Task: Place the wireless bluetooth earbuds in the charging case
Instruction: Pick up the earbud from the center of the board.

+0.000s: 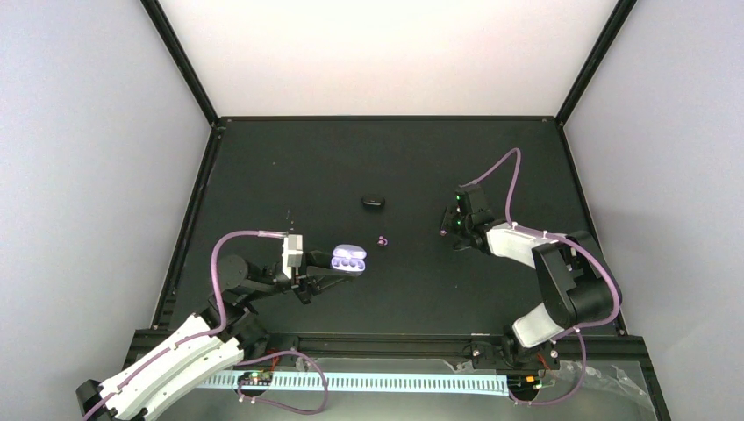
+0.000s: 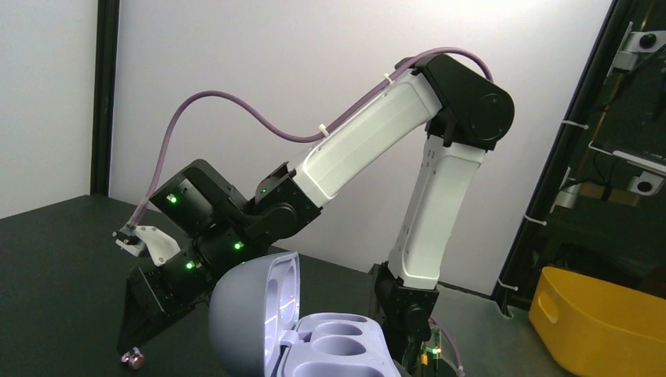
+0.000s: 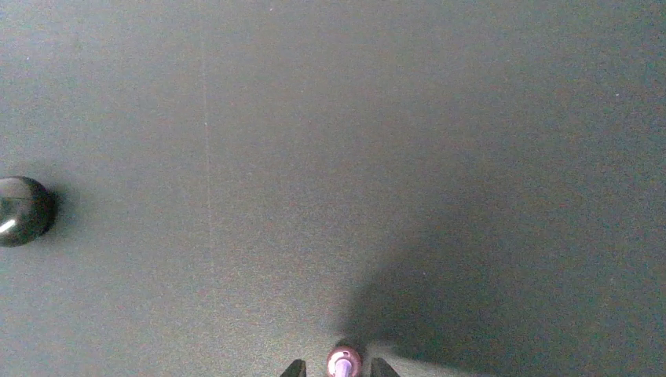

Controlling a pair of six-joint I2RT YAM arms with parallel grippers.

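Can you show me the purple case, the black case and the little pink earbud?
purple case (image 1: 348, 260), top view, on its open inside.
black case (image 1: 373, 202), top view, on the middle of its top.
pink earbud (image 3: 343, 363), right wrist view, on its round body.

From the right wrist, only the very tips of the right gripper (image 3: 338, 371) poke in at the bottom edge, apart, with a purple earbud (image 3: 343, 362) between them, itself cropped there. The black case (image 3: 23, 210) is sliced by the left edge. From the left wrist, the open charging case (image 2: 330, 342) runs off the bottom. The left gripper (image 1: 326, 270) is lost against the dark table (image 1: 263, 175) from above, its grip unclear.
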